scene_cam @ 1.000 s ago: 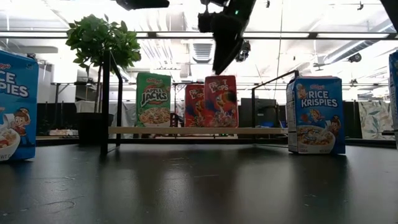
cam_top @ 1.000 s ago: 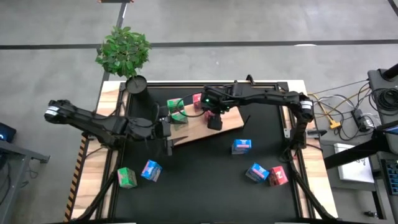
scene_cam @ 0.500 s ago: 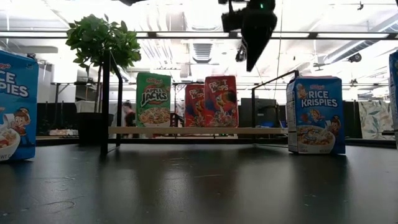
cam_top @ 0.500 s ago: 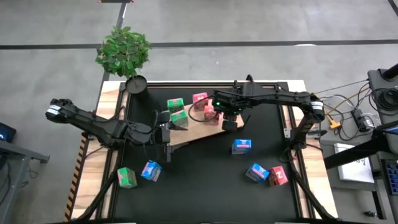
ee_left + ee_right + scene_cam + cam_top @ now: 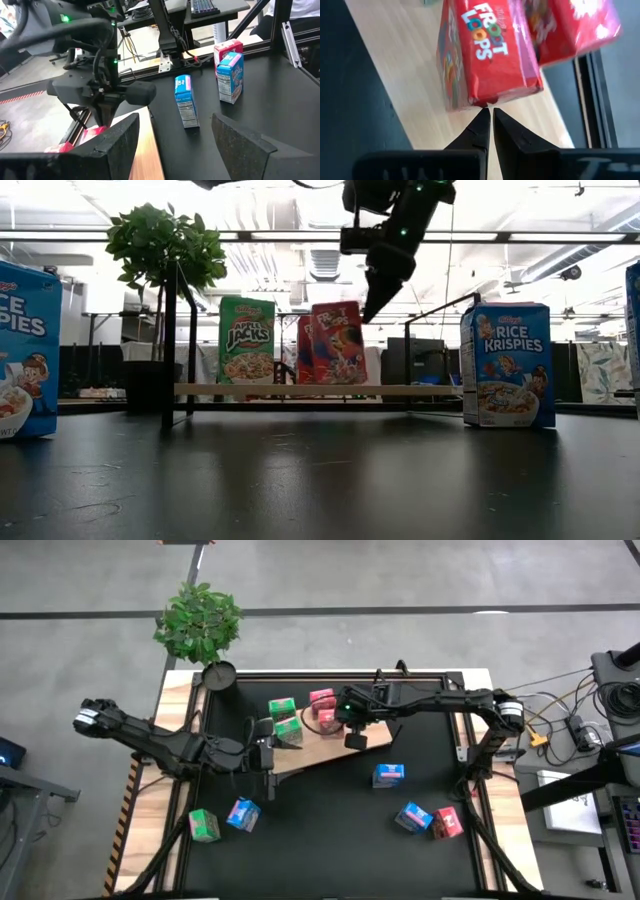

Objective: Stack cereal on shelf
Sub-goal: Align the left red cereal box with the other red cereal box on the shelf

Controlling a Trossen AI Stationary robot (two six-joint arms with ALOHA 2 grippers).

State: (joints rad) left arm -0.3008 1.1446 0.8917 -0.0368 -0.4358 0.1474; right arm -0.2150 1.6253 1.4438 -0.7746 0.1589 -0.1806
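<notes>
The shelf is a light-wood board held slantwise above the black mat by black frames. Two green cereal boxes and two pink-red ones stand on it. The nearer pink-red box leans tilted. My right gripper is shut, its tips at that box's top corner. My left gripper stands open at the shelf's near left corner; whether it touches the board, I cannot tell. More cereal stands on the mat: blue boxes, a green one and a pink-red one. My right gripper touches the pink-red box with the tips of its shut fingers, at one top corner. The fingers slant down at it from the table's right side. The box stands on the shelf on its base, tipped away from the fingers.
A potted plant stands at the far left corner of the table. A black frame rises beside it. Cables and gear lie off the table's right side. Open mat lies between the loose boxes.
My right gripper has shut. It swung toward the table's right, then came back left and down to the nearer pink-red box. That box, upright before, now leans tilted on the shelf. The left arm has kept still.
</notes>
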